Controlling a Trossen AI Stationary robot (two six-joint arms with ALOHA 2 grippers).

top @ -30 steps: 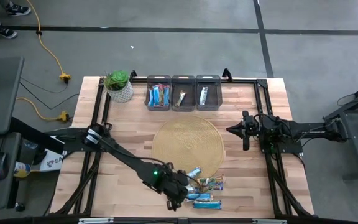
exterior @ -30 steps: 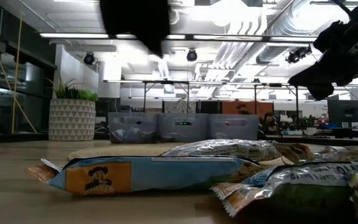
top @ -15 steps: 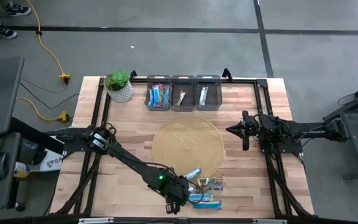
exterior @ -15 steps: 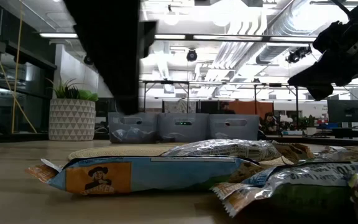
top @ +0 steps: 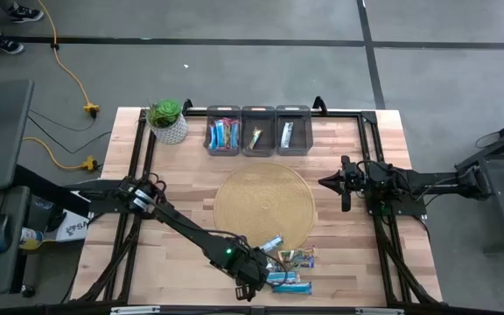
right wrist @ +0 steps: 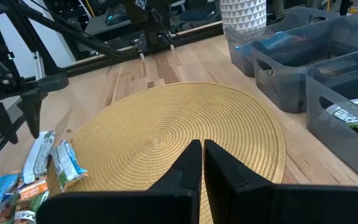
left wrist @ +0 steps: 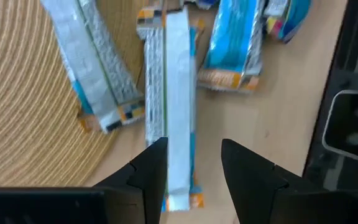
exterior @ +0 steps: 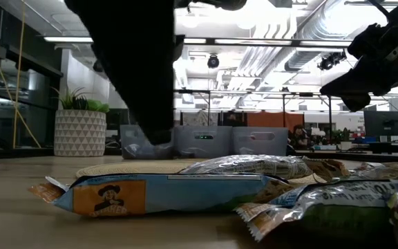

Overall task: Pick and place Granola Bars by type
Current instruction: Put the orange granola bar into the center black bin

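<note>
Several granola bars [top: 287, 262] lie in a loose pile near the table's near edge, partly on the round woven mat [top: 264, 206]. In the low view the closest one is a blue-and-orange bar [exterior: 164, 194]. My left gripper [top: 250, 282] hangs open just above the pile. In the left wrist view its fingers [left wrist: 194, 168] straddle the near end of a long blue-and-white bar [left wrist: 176, 93] without touching it. My right gripper [top: 346, 186] waits shut above the table's right side, off the mat [right wrist: 166, 134].
Three dark grey bins [top: 258, 131] stand in a row at the far edge with bars inside; the left one has blue wrappers. A potted plant [top: 167, 120] sits at the far left corner. Bare wood lies left of the mat.
My left gripper has come down toward the pile of bars and moved a little toward the table's near edge. The bars and my right arm have stayed where they were.
</note>
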